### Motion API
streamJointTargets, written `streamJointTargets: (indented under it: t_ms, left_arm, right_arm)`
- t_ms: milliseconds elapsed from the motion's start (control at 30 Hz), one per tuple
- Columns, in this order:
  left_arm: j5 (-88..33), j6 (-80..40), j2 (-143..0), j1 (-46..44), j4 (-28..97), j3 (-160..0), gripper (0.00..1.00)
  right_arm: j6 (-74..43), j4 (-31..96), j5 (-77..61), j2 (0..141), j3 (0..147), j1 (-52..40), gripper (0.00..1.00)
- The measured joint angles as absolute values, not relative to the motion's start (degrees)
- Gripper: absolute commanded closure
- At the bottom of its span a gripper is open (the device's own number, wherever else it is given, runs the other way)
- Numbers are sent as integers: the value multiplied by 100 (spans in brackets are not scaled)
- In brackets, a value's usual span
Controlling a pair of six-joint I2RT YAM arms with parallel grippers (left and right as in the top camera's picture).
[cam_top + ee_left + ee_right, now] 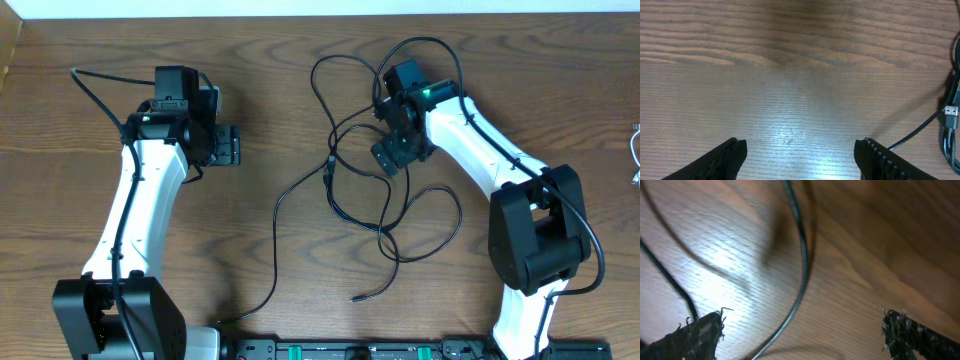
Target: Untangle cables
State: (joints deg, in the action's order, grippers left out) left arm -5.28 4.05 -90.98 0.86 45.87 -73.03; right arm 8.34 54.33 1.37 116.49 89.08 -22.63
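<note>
A thin black cable curves down the wooden table, passing between the wide-apart fingers of the right gripper. A second black cable runs down to the lower-left finger.

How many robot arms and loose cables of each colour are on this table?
Robot arms: 2, left and right
Black cables: 2, as far as the tangle lets me tell
White cables: 1, at the right edge
Total: 5
</note>
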Motion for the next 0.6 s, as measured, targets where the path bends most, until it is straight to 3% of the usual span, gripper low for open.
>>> streamJointTargets:
  t_ms: [167, 600]
  left_arm:
    - [-532, 401, -9098, 86, 4584, -7303, 12]
    - [-567, 362, -9098, 86, 4591, -7303, 10]
  right_arm:
    - [797, 5275, -309, 11649, 8908, -2265, 1]
    - [790, 4768, -858, 11649, 8908, -2571, 1]
